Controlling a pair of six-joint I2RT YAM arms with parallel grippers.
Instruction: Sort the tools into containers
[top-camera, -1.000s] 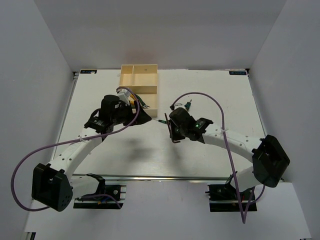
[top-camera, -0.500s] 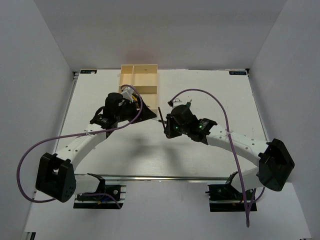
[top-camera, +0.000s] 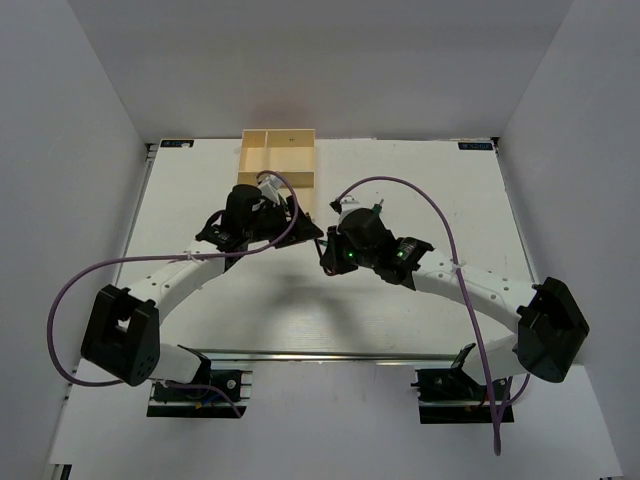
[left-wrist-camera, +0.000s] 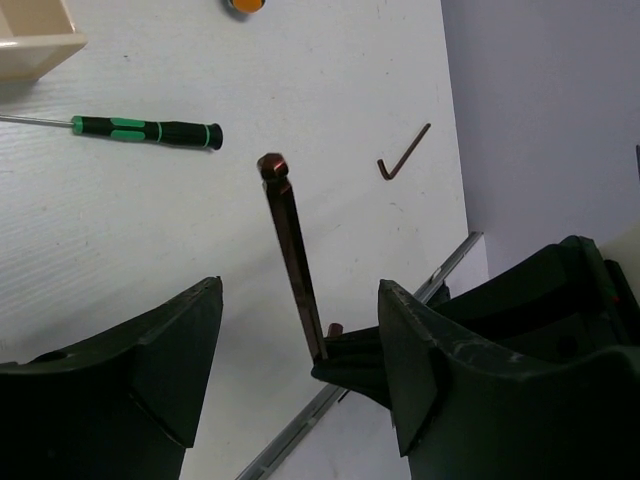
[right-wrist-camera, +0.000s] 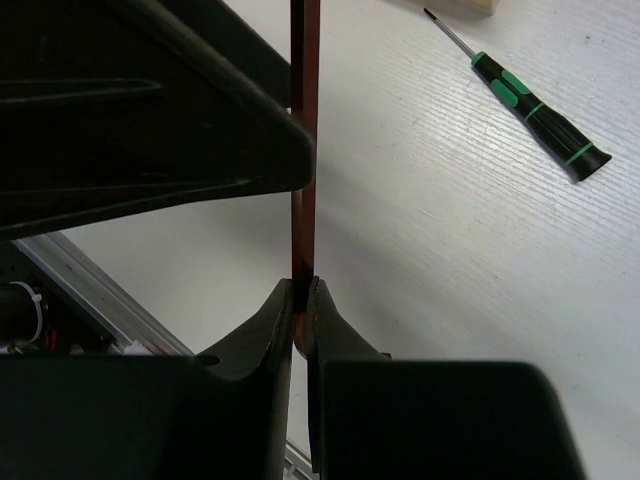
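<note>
My right gripper (right-wrist-camera: 303, 285) is shut on the lower end of a long dark L-shaped hex key (right-wrist-camera: 304, 150) and holds it upright above the table. My left gripper (left-wrist-camera: 300, 288) is open, one finger on either side of that hex key (left-wrist-camera: 288, 240) without touching it. The two grippers meet at mid-table in the top view, left (top-camera: 306, 232) and right (top-camera: 327, 262). A thin green-handled screwdriver (left-wrist-camera: 150, 131) and a small hex key (left-wrist-camera: 403, 152) lie on the table. The cream tray (top-camera: 278, 150) stands behind the left gripper; its near compartment is hidden by the arm.
The tray's corner (left-wrist-camera: 40, 42) shows in the left wrist view, with an orange-yellow object (left-wrist-camera: 245, 5) at the top edge. The thin screwdriver also shows in the right wrist view (right-wrist-camera: 530, 105). A metal rail (top-camera: 320, 353) runs along the table's near edge.
My left gripper has moved slightly right, towards the right gripper, and its open fingers now stand on either side of the hex key. The right gripper has shifted slightly left, still holding the key.
</note>
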